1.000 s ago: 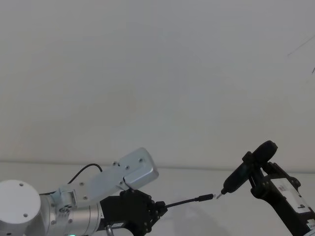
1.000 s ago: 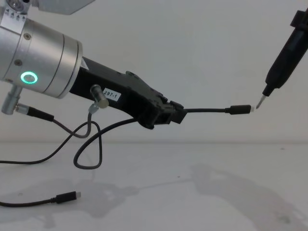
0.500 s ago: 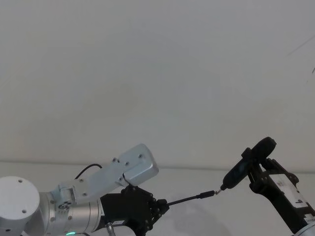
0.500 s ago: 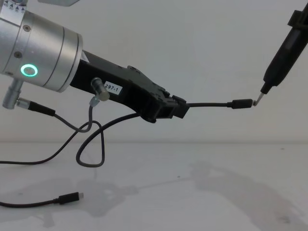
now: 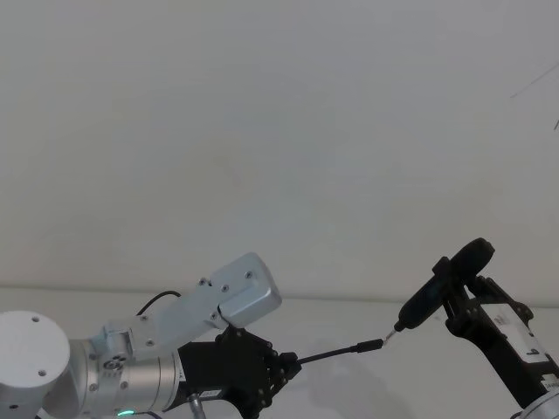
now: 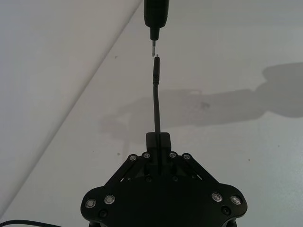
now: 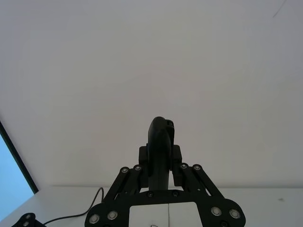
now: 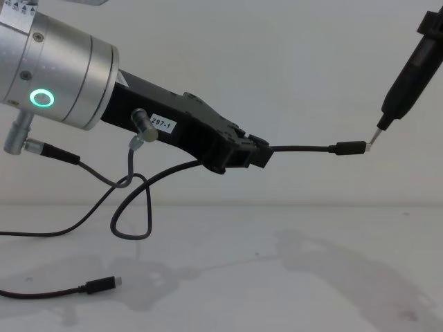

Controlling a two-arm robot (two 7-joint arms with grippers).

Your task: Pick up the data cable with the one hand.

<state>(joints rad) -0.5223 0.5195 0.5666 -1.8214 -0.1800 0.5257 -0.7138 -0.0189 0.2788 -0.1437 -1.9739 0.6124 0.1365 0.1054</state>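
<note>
Left end effector (image 8: 257, 153): black, two-jaw, labelled "297-1", raised clear of the tabletop (image 8: 277, 277); jaws clamped on the data cable (image 8: 297, 148) a short way behind its plug.

Data cable, held end: juts forward from the jaws, nearly level, in open air; slim black plug (image 8: 348, 148) at the tip, silver end meeting or just short of the thin metal tip of the pen-like tool (image 8: 408, 76). Contact not resolvable.

Data cable, trailing run: drops behind the jaws, loops once in mid-air, then lies along the tabletop at the left; second plug (image 8: 100, 284) flat on the surface near the front left.

Short grey wire (image 8: 131, 162): hangs from a metal barrel connector on the left end effector's side.

Right end effector (image 7: 160, 165): closed around the pen-like tool, held high at the right, tip slanting down toward the plug.

Tabletop: white, bare surface beneath both arms; blank pale wall behind.
</note>
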